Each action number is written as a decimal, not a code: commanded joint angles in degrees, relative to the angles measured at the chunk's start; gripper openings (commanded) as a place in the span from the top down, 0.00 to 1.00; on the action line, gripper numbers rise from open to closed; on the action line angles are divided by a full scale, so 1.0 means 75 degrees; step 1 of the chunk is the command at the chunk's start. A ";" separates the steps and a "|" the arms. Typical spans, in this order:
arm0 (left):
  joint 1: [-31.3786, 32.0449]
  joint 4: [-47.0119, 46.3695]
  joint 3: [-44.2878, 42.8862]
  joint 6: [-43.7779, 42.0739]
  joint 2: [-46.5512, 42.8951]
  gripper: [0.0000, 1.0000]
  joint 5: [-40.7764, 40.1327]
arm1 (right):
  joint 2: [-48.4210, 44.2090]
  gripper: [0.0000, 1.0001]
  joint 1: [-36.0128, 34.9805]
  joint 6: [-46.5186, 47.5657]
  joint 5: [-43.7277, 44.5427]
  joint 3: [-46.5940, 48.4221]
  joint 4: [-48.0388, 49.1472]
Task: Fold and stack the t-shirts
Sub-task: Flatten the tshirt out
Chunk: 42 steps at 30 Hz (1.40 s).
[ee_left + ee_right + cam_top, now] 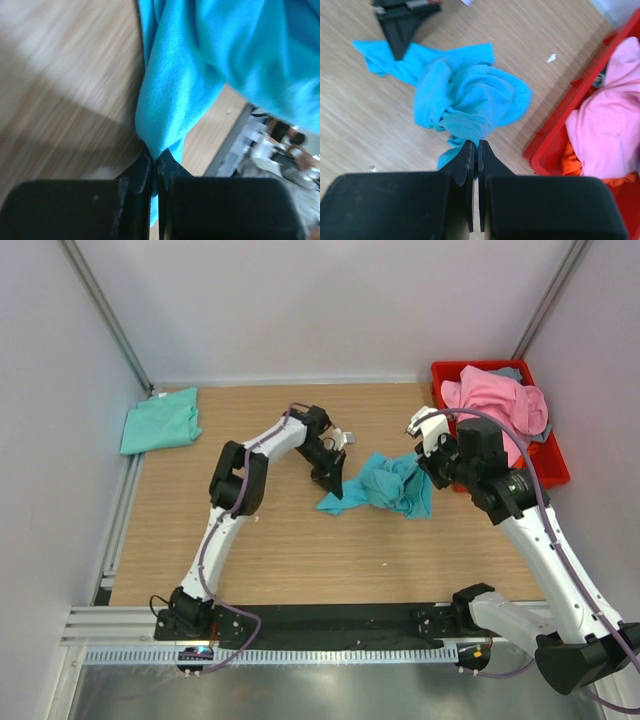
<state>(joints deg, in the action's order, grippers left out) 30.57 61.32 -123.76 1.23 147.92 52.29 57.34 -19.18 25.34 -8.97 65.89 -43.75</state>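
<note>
The left end effector (pixel 156 159) is pressed together on a corner of the turquoise-blue shirt (pixel 390 485); the right end effector (pixel 476 146) is also pressed together, and it seems to pinch the opposite edge of the same shirt, though the cloth covers its tips there. The shirt lies crumpled between them in the middle of the worktop (pixel 300 550), not spread and not folded.

I judge the task to be at an early stage. One mint-green shirt (pixel 160 420) lies folded at the far left corner; the pink shirt (pixel 495 400) waits in the red bin (pixel 555 465), with a grey-blue shirt (pixel 512 371) showing only at the edge under it; at least three shirts are left to fold and stack.

The left wrist view is blurred; something orange (pixel 570 161) in the bin is mostly hidden, and I cannot tell what it is.
</note>
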 commanded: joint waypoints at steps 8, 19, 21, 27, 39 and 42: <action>-0.0876 -0.2544 0.3802 -0.1606 -0.6463 0.99 -0.4989 | 0.1152 0.99 0.0155 -0.0331 0.2965 0.0892 0.1955; -0.0759 -0.1313 0.7573 -0.1735 -1.0172 0.62 -0.4033 | 0.1131 0.99 0.0178 -0.0953 0.0882 0.0731 0.0971; -0.0759 -0.0537 0.7409 -0.1758 -0.9880 0.48 -0.3763 | 0.1306 0.99 0.0178 -0.0883 0.0576 0.0637 0.0666; -0.0771 -0.1587 0.6718 -0.1841 -0.8583 0.27 -0.5947 | 0.1834 0.99 0.0167 -0.1234 0.0003 0.0379 0.0665; -0.0994 -0.0853 0.1718 -0.0950 -0.2932 0.38 -0.4536 | 0.1730 0.99 0.0085 -0.1235 -0.0105 -0.0160 0.0595; -0.1005 -0.1015 0.1234 -0.0950 -0.2356 0.38 -0.4394 | 0.1612 0.98 0.0085 -0.1235 -0.0116 -0.0277 0.0595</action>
<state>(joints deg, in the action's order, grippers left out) 23.11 51.96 -109.32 -7.20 129.69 15.53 72.53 -18.26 16.58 -9.06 64.07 -39.81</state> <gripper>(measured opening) 0.620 0.047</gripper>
